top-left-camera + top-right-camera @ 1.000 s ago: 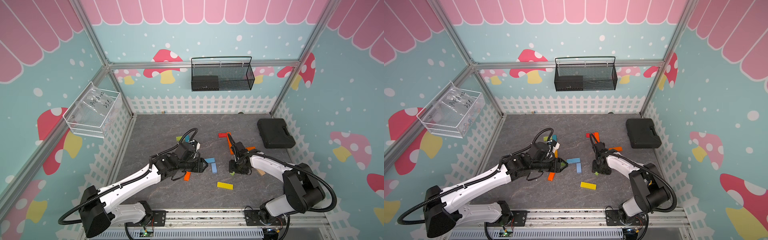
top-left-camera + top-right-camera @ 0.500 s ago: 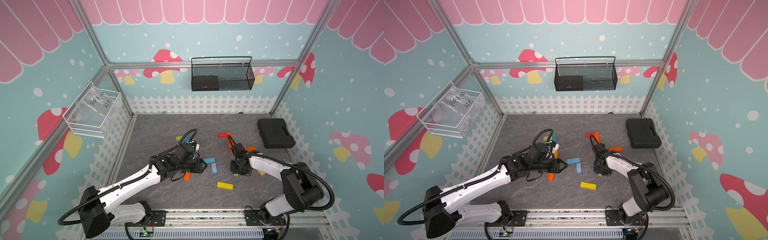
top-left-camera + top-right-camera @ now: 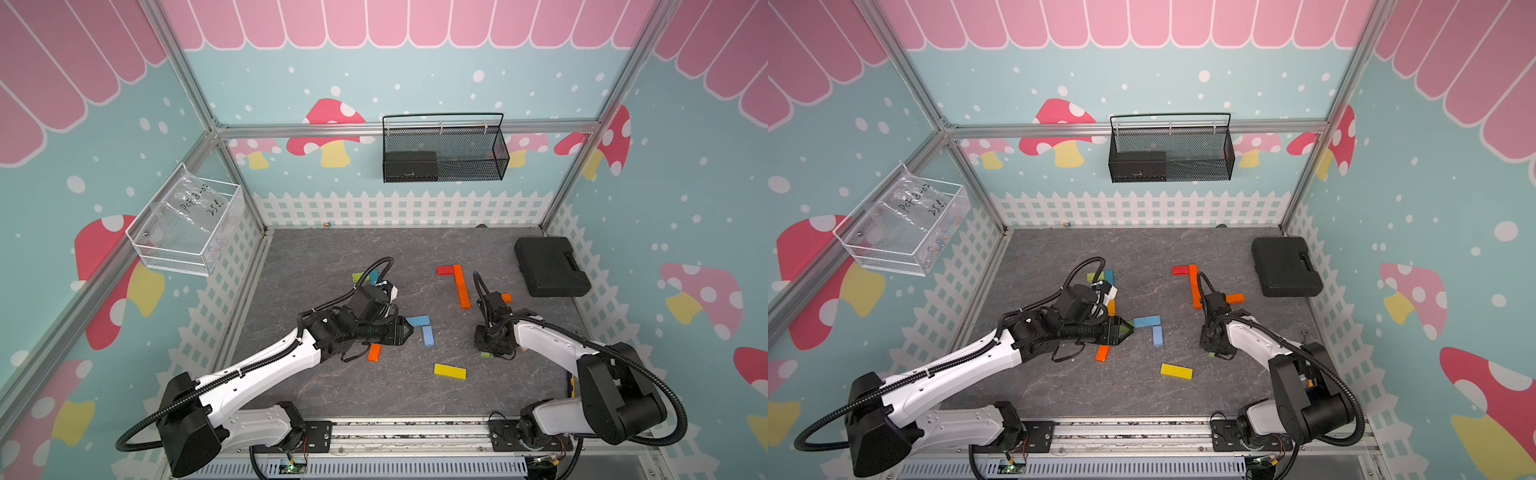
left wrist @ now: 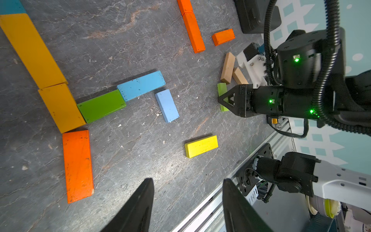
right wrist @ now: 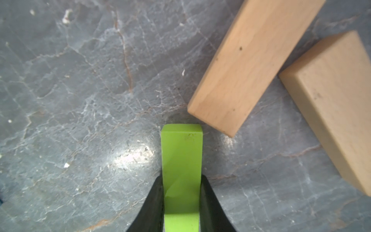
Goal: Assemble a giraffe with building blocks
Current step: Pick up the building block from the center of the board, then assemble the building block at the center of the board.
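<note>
On the grey table (image 3: 332,386), the left tool (image 4: 187,180) hangs open and empty above the scattered building blocks (image 4: 141,85). The right tool (image 5: 181,178) is clamped on 1 green block (image 5: 181,144), on edge, low at the table (far end just beside 2 tan blocks (image 5: 251,64)). Risk: the jaws pinch only its middle, so a lift may let it pivot, slip, or nudge those neighbours.
</note>
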